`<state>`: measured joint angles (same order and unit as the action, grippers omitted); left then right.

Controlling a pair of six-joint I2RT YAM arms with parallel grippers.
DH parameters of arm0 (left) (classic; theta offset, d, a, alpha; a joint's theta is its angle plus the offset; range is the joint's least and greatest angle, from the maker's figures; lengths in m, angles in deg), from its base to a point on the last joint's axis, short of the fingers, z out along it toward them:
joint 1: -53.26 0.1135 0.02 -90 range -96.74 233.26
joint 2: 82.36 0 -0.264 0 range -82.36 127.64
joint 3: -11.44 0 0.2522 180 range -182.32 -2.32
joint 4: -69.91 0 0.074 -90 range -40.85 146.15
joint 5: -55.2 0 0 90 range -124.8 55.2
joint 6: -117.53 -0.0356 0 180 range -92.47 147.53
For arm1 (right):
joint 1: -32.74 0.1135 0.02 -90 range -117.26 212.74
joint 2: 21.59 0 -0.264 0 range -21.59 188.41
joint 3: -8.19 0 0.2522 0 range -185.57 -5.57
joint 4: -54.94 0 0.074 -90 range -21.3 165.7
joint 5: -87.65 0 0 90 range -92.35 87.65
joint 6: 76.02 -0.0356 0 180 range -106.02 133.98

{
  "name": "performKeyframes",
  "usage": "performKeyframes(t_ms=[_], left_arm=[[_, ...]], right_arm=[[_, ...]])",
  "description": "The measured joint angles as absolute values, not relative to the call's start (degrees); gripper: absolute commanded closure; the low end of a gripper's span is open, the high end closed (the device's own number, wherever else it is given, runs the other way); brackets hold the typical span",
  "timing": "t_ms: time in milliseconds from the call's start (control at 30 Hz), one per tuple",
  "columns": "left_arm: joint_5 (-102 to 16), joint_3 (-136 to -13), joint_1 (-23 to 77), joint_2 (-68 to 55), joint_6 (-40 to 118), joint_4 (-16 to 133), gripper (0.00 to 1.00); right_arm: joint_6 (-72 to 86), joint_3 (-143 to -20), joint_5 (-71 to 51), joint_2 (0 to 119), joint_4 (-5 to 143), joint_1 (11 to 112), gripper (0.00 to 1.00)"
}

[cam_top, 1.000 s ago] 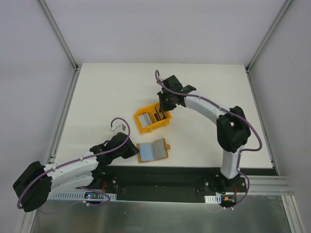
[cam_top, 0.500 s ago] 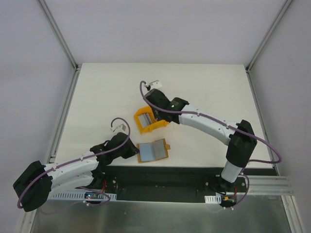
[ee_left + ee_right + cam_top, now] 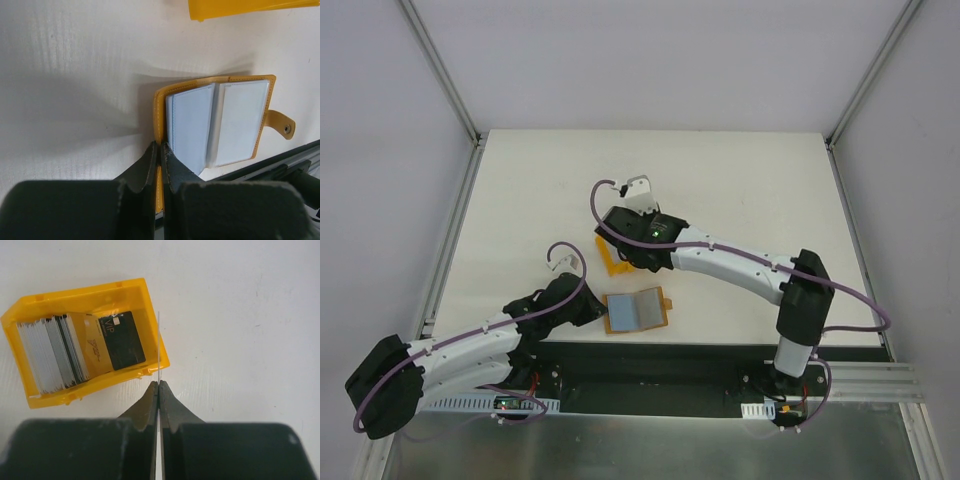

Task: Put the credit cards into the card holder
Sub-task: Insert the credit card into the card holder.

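Top external: the card holder (image 3: 635,311) lies open, pale pockets up, on the white table (image 3: 740,180) near its front edge. The left arm (image 3: 470,345) runs low along the table, and the left gripper (image 3: 597,312) meets the holder's left edge. The right arm (image 3: 740,265) reaches across and hangs over the yellow bin (image 3: 611,265), hiding most of it. Its fingers are not visible from here. The bin sits just behind the holder, not touching it.

Left wrist: the left gripper's jaws are pinched together on the orange cover at the holder's left edge. Two pale grey pocket leaves lie spread flat. The snap tab (image 3: 280,125) sticks out on the far side from the fingers. A corner of the bin shows at the top of the frame.

Right wrist: the right gripper (image 3: 158,386) is clamped on a thin card (image 3: 158,347) seen edge-on, upright, above the bin's right wall. The credit cards (image 3: 65,352) stand packed in the bin, grey ones to the left, then a tan one, then a dark one leaning against it.
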<state>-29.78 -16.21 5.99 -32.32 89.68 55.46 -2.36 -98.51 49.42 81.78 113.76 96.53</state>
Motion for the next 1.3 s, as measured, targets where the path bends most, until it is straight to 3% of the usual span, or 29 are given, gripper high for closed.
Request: performKeyframes(t_ms=[133,300,433,733,1300], left_arm=[[-29.76,-16.21,5.99,-32.91,89.75,55.46,1.0],[-29.74,-16.19,5.99,-33.04,89.75,55.46,1.0],[-29.7,-16.19,5.99,-33.04,89.75,55.46,1.0],[-29.57,-15.86,5.99,-31.51,89.75,56.57,1.0],[-29.61,-15.55,5.99,-27.29,91.21,60.51,1.0]], right_arm=[[-2.29,-90.32,44.39,76.14,108.51,96.6,1.0],[-2.71,-71.06,26.93,57.57,97.01,95.59,1.0],[-6.6,-62.32,15.08,50.79,88.18,94.0,1.0],[-17.64,-41.93,-3.52,52.95,68.6,92.36,1.0],[-22.08,-35.39,-12.9,56.76,52.6,86.08,1.0]])
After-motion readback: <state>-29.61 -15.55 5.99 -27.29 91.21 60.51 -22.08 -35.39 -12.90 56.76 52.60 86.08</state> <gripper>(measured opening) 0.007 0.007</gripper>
